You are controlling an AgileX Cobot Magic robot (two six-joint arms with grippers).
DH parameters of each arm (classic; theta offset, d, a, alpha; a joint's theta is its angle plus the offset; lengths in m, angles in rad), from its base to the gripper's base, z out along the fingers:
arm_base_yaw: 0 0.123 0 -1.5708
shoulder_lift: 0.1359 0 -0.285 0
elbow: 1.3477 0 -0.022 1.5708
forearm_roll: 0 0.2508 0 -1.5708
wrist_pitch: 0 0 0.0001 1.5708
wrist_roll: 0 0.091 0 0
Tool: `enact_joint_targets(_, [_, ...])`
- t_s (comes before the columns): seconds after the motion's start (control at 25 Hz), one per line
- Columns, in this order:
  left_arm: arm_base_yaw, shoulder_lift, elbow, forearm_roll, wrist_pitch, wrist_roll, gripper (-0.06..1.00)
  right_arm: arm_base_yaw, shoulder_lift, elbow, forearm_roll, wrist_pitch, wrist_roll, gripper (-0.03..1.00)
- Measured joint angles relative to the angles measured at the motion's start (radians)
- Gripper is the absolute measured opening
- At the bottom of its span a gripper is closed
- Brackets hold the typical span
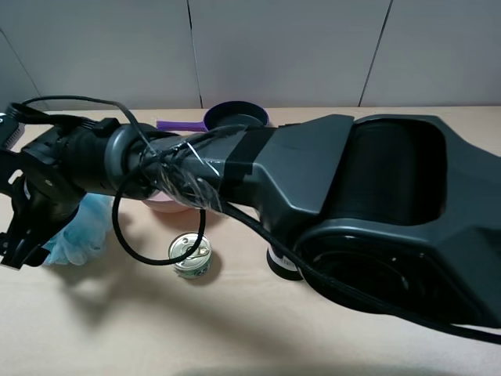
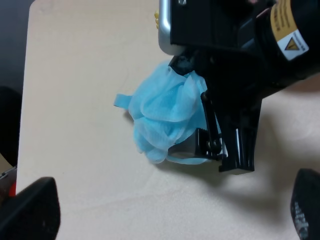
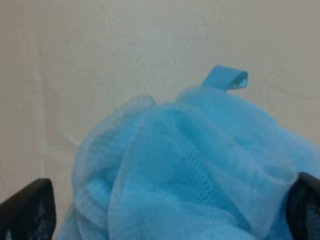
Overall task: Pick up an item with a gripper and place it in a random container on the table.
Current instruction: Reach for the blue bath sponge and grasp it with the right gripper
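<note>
In the high view, the right arm reaches across the middle to the left side of the counter (image 1: 235, 329). Its right hand (image 1: 23, 231) hangs at the light-blue pouf (image 1: 82, 231), which lies on the cloth. The purple pan (image 1: 235, 117) sits far back, well apart from the pouf and partly hidden by the arm. A pink bowl (image 1: 168, 205) and a can (image 1: 190, 254) are nearer.

In the left wrist view, we see the right hand down at the pouf with its jaws spread wide to either side of the ruffles. We judge this is meant to take in the whole soft ball. The left hand (image 2: 167, 210) shows only its two tips, far apart, holding nothing and clear of the work.

In the right wrist view, the pouf fills the gap between the wide-set tips, its ribbon loop (image 3: 227, 79) sticking up. We judge closing comes next.
</note>
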Motion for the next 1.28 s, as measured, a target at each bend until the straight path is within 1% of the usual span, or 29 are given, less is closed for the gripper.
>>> enact_joint_targets(0.68, [0.000,0.000,0.000,0.000,0.000,0.000,0.93,-0.001,0.066,0.000,-0.016,-0.071,-0.004,0.69])
enact_joint_targets(1.28, [0.000,0.000,0.000,0.000,0.000,0.000,0.93,-0.015,0.085,-0.001,-0.019,-0.079,-0.004,0.69])
